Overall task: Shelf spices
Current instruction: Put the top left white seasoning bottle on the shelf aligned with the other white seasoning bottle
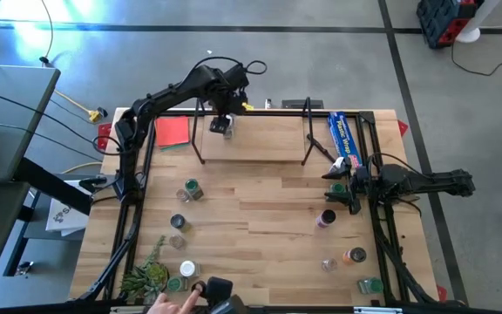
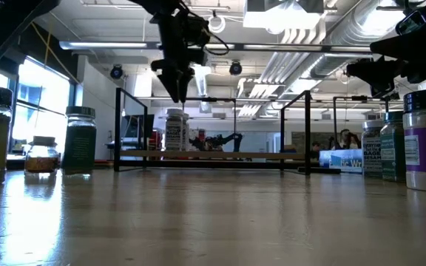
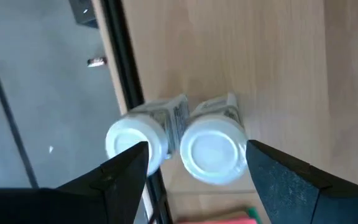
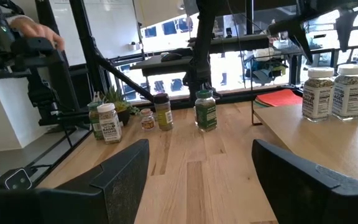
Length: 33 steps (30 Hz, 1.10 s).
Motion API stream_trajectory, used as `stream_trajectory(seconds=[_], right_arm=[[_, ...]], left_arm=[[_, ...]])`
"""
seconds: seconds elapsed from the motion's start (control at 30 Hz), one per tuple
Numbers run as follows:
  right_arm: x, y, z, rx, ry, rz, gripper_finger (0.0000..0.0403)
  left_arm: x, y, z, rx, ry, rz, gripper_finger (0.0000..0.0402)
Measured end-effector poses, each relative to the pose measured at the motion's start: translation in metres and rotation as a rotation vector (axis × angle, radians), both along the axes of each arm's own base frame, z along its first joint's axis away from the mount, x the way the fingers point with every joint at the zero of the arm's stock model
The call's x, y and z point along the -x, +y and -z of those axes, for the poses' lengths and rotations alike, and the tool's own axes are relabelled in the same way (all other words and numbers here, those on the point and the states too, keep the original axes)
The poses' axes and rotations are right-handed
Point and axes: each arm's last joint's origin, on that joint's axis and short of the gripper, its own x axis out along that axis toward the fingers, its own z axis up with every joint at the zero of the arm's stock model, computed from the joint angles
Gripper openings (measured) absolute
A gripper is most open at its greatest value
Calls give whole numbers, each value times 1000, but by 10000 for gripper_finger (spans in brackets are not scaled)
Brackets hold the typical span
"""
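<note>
The left claw [image 1: 222, 116] hangs open above the shelf [image 1: 260, 138] at the far side of the table [image 1: 260, 218], its two dark fingers [image 3: 126, 171] spread wide with nothing between them. Directly beneath it two white-capped spice jars [image 3: 211, 151] stand upright on the shelf's pale wooden board, touching side by side next to the black wire upright; the claw is clear of both. Just beside that end of the shelf, toward the left arm's base, lies a flat red square [image 1: 172, 132].

The right claw [image 1: 336, 186] waits open and empty near the table's right edge, with a long blue box [image 1: 345, 138] beyond it next to the shelf's other end. Close to this claw stand a green-topped jar [image 1: 338, 187] and a dark-topped jar [image 1: 327, 218]; further toward the near edge are three more jars [image 1: 354, 255]. Well across from it, on the left half of the table, the other spice jars [image 1: 192, 189] stand scattered, some near a green plant [image 1: 149, 275] at the near left corner.

The table is a light butcher-block board in a black frame. At its near edge a person's hand [image 1: 174, 302] rests by a black camera mount. Around it is grey concrete floor; the low view shows an open hall with exposed ducts, ceiling lights and large windows.
</note>
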Motion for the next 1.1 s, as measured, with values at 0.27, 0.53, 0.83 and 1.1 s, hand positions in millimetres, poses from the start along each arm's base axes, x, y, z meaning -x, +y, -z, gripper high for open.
stream_trajectory(seconds=[0.27,0.53,0.83,1.1], right_arm=[[0,0,0,1,0,0,279],[0,0,0,2,1,0,279],[0,0,0,2,0,0,279],[0,0,0,0,0,0,279]], left_arm=[[17,-12,5,111,146,-215,229],[16,-3,41,53,195,-266,150],[13,4,47,-5,156,-250,111],[13,10,46,-24,128,-263,108]])
